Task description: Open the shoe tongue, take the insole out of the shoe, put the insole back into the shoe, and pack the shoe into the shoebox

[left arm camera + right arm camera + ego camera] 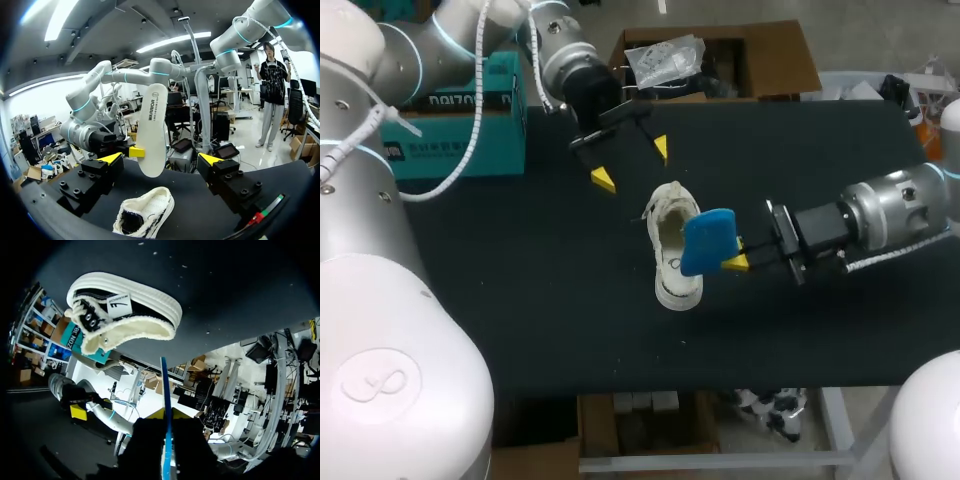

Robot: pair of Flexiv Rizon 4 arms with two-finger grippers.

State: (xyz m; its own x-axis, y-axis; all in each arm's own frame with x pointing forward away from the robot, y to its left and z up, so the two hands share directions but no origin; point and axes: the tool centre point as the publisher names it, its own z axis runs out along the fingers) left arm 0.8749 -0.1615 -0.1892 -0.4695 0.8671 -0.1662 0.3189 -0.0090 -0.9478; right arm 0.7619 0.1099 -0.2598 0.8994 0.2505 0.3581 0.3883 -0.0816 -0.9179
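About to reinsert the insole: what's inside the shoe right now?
The opening of the shoe shows only bare lining, nothing loose. The blue insole, held in the right gripper, hangs over one edge of it, and the inside of the shoe's toe is hidden under the upper.

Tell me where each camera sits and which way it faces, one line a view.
Head: above and behind, looking down on the table; left arm, right arm, shoe, blue insole.
Left wrist: looks out between its open left jaws at the shoe and the upright insole, held by the right arm.
Right wrist: looks along its right jaws, shut on the insole seen edge-on, toward the shoe.
All three share the shoe and insole.
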